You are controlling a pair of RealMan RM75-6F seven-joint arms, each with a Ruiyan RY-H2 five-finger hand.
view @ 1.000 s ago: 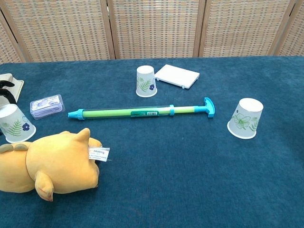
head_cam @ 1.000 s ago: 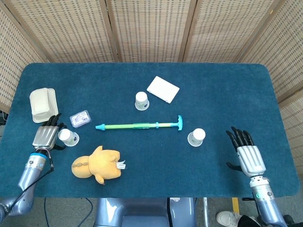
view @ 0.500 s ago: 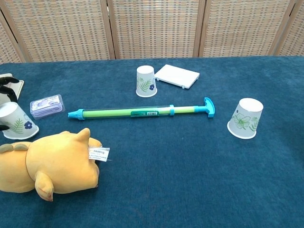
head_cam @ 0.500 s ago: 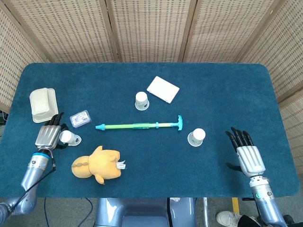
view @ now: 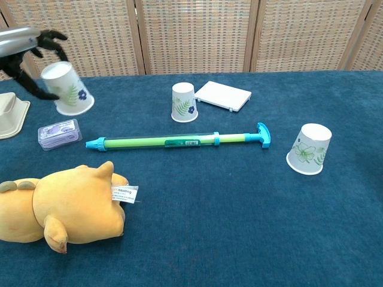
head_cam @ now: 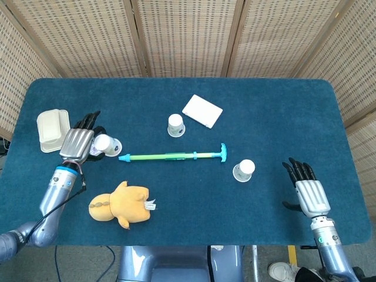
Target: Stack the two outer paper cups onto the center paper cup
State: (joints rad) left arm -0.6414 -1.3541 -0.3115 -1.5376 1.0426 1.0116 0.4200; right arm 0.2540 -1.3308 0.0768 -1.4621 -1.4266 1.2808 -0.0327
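My left hand (head_cam: 79, 143) (view: 27, 54) grips a white paper cup with a leaf print (head_cam: 106, 144) (view: 66, 88), lifted off the table and tilted, at the left. The center cup (head_cam: 175, 124) (view: 184, 102) stands upside down behind the green stick. A third cup (head_cam: 244, 170) (view: 310, 149) stands upside down at the right. My right hand (head_cam: 306, 187) hovers open near the front right edge, well apart from that cup; the chest view does not show it.
A green and blue stick (head_cam: 174, 156) (view: 179, 141) lies across the middle. A yellow plush toy (head_cam: 121, 205) (view: 63, 205) lies front left. A small clear box (view: 58, 133), a beige container (head_cam: 52, 129) (view: 11, 115) and a white flat box (head_cam: 202, 110) (view: 222, 95) lie on the blue table (head_cam: 276, 117).
My left hand has lifted the left cup off the table and carried it up and to the right, above the small clear box. The right hand has barely moved.
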